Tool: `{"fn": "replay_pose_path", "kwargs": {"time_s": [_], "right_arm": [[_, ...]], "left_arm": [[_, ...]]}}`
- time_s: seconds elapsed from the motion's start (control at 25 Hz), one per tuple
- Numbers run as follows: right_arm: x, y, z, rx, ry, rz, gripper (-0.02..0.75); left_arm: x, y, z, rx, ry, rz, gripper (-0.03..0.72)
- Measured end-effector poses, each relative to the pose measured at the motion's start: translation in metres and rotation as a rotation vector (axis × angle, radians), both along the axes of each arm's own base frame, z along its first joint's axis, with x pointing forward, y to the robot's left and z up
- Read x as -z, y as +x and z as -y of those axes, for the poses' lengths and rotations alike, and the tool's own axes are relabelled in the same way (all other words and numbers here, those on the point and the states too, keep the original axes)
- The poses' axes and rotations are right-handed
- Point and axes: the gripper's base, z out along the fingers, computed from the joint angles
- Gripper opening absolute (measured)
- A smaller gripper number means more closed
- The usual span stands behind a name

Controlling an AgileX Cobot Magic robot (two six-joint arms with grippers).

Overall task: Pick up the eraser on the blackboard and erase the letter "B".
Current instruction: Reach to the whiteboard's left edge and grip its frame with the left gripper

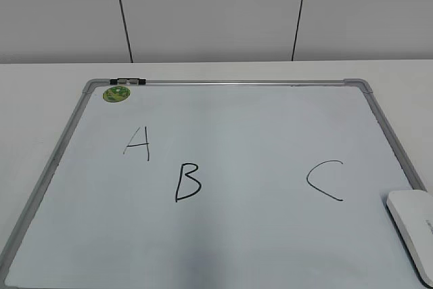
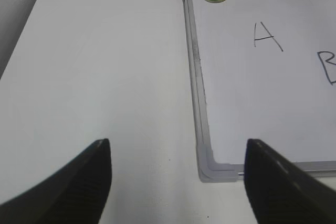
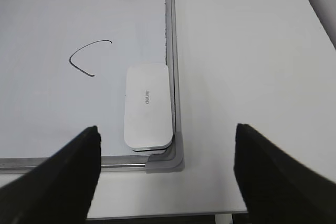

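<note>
The blackboard (image 1: 230, 235) is a white board with a grey frame, lying flat on the table. The letter "B" (image 1: 187, 182) is bold black, left of centre; part of it shows in the left wrist view (image 2: 328, 66). The white eraser (image 1: 413, 228) lies in the board's near right corner, and shows in the right wrist view (image 3: 147, 105). My right gripper (image 3: 167, 156) is open, above the board's near right corner, the eraser just ahead of it. My left gripper (image 2: 177, 153) is open, above the table beside the board's near left corner (image 2: 215, 169). Neither gripper shows in the exterior view.
A thin "A" (image 1: 137, 143) and a curved "C" (image 1: 325, 181) flank the B. A round green magnet (image 1: 116, 93) sits at the board's far left corner. White table (image 2: 105, 77) surrounds the board; its near edge (image 3: 173, 214) is under my right gripper.
</note>
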Motion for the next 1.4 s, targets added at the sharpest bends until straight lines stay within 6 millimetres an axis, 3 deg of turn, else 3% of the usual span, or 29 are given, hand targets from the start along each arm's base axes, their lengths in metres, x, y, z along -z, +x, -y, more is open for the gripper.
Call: {"fn": "replay_pose_path", "kwargs": {"time_s": [0.16, 0.44, 0.96, 1.4], "right_arm": [[0.000, 0.000, 0.000, 0.000, 0.000, 0.000, 0.587], [0.000, 0.000, 0.000, 0.000, 0.000, 0.000, 0.587], [0.000, 0.000, 0.000, 0.000, 0.000, 0.000, 0.586], [0.000, 0.000, 0.000, 0.000, 0.000, 0.000, 0.587]], "left_arm": [[-0.015, 0.015, 0.001, 0.006, -0.014, -0.039, 0.587], [-0.025, 0.078, 0.000, 0.003, -0.030, -0.125, 0.588], [-0.011, 0.192, 0.000, -0.006, -0.050, -0.408, 0.587], [0.024, 0.278, 0.008, 0.061, -0.116, -0.594, 0.578]]}}
